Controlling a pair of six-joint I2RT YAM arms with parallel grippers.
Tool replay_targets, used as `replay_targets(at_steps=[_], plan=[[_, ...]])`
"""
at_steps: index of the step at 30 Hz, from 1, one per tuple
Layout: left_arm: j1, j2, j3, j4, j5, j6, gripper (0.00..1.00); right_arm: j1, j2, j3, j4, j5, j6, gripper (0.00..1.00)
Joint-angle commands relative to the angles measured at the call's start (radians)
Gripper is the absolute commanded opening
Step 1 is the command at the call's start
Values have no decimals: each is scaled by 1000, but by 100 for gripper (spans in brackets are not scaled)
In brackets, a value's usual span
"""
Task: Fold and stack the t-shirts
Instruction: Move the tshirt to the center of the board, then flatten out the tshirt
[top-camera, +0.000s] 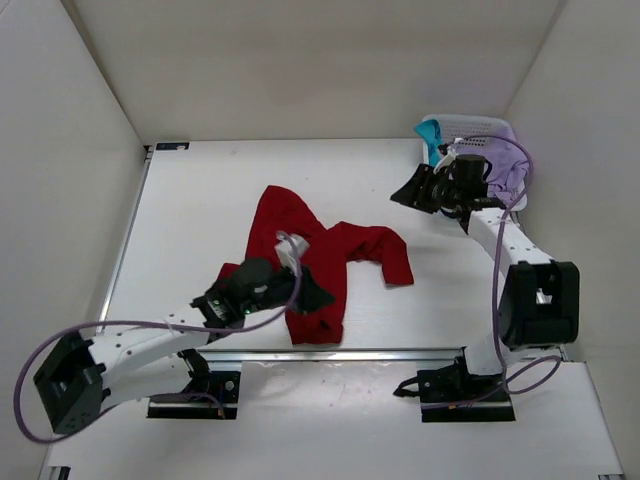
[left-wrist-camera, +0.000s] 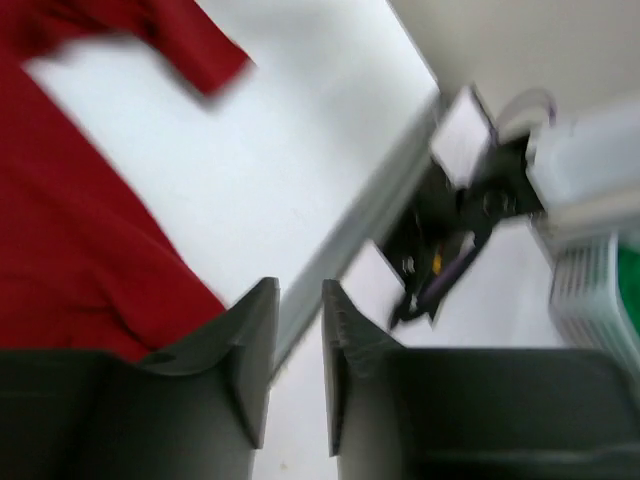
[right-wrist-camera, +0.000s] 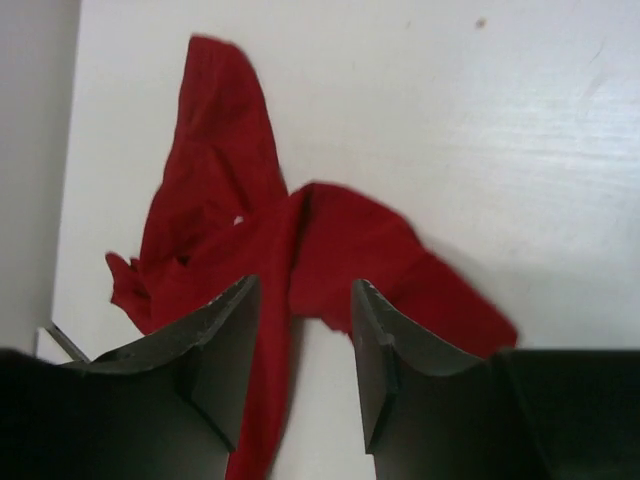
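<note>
The deep red t-shirt (top-camera: 325, 255) lies crumpled in the middle of the table, one sleeve reaching right. My left gripper (top-camera: 316, 291) hovers over the shirt's near edge; in the left wrist view its jaws (left-wrist-camera: 300, 290) stand slightly open with nothing between them, and the red shirt (left-wrist-camera: 70, 210) lies off to their left. My right gripper (top-camera: 407, 192) hangs to the right of the shirt and apart from it, open and empty (right-wrist-camera: 306, 285), facing the red shirt (right-wrist-camera: 240, 230). The teal t-shirt (top-camera: 432, 135) and the lavender t-shirt (top-camera: 511, 160) sit in the basket.
A white mesh basket (top-camera: 470, 123) stands at the table's back right corner, just behind my right wrist. White walls enclose the table on the left, back and right. A metal rail (top-camera: 400, 353) runs along the near edge.
</note>
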Motion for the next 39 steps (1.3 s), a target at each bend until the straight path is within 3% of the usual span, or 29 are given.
replay_targets(at_steps=[1,3,4,5,6,8,10,12,14,17,20,22,25,30,35,36,39], plan=[[-96,40,-34,224,-21,-80,41,77,-176,-44,-1,150,-58,40],[-102,57,16,147,-43,-25,52,114,-220,-115,11,158,-48,24],[-82,51,36,84,-47,6,53,140,-237,-136,20,167,-45,20],[-58,13,33,57,-78,12,54,163,-256,-177,17,184,-44,7],[24,-50,15,34,-69,-12,53,217,-279,-227,21,225,-47,0],[202,-166,-51,3,-67,-82,45,304,-311,-300,41,291,-44,0],[491,-271,-117,-84,-31,-74,45,425,-326,-356,63,332,-36,0],[588,-301,-108,-208,-82,-29,44,548,-305,-352,66,397,-61,1],[568,-266,-96,-276,-154,21,44,688,-261,-303,49,429,-105,4],[681,-201,-145,-259,1,-14,41,911,-123,-179,-14,486,-206,11],[920,-187,-250,-271,109,-8,39,978,3,-64,-93,529,-217,25],[980,-224,-280,-277,132,2,39,981,37,-58,-92,560,-208,40],[976,-236,-274,-327,65,41,43,969,23,-99,-55,553,-187,51],[941,-216,-269,-252,71,15,52,903,14,-120,-57,696,-205,55],[670,-192,-107,-273,-223,40,58,818,65,-55,-35,630,-208,56],[666,-167,-93,-271,-257,43,61,820,72,-39,-25,613,-216,56],[737,-36,-85,-172,-134,3,70,809,114,30,-73,665,-223,59]])
